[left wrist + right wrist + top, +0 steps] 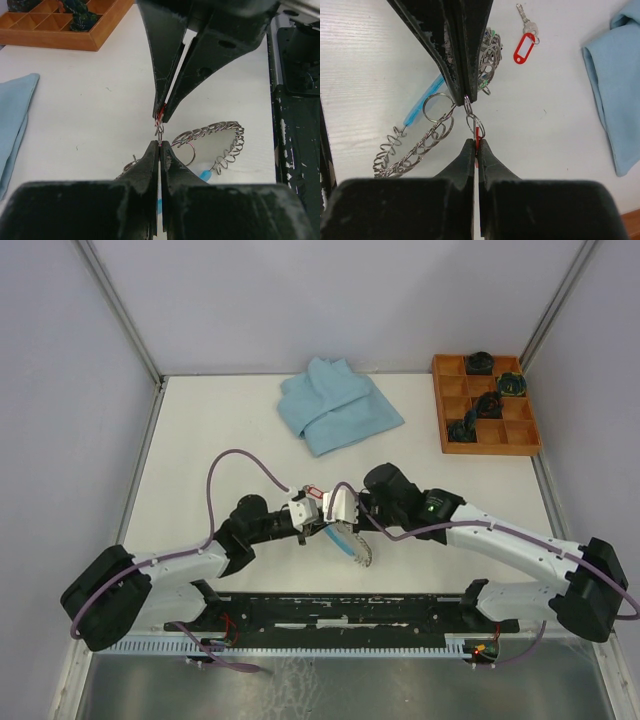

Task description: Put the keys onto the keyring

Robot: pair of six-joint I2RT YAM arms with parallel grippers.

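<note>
Between the two black fingertip pairs, which meet nose to nose low over the white table (pixel 200 430), a small silver wire ring (pixel 474 121) is stretched. The left gripper (pixel 159 146) is closed tight on one end of it. The right gripper (pixel 474 144) is closed on the other end, with a sliver of red showing right at its tips. Just beside both grippers, on the side nearer the arm bases, hangs the large grey coil-textured metal keyring (pixel 216 131). Its one light-blue segment (pixel 422 107) points in toward the pinch, and the loop hangs from the grippers' hold, off the table. A plain silver split ring (pixel 437 107), larger than the pinched one, overlaps the coil close to the left fingertips; whether it is threaded onto the loop cannot be told. Beyond the left gripper as the right wrist camera sees it, a small silver key with a red plastic tag (pixel 524 48) lies flat on the table, apart from the keyring. Farther out past the grippers sits a folded light-blue cloth (pixel 338 405). Off past the right gripper is a compartmented wooden tray (pixel 487 430) holding several dark objects.
</note>
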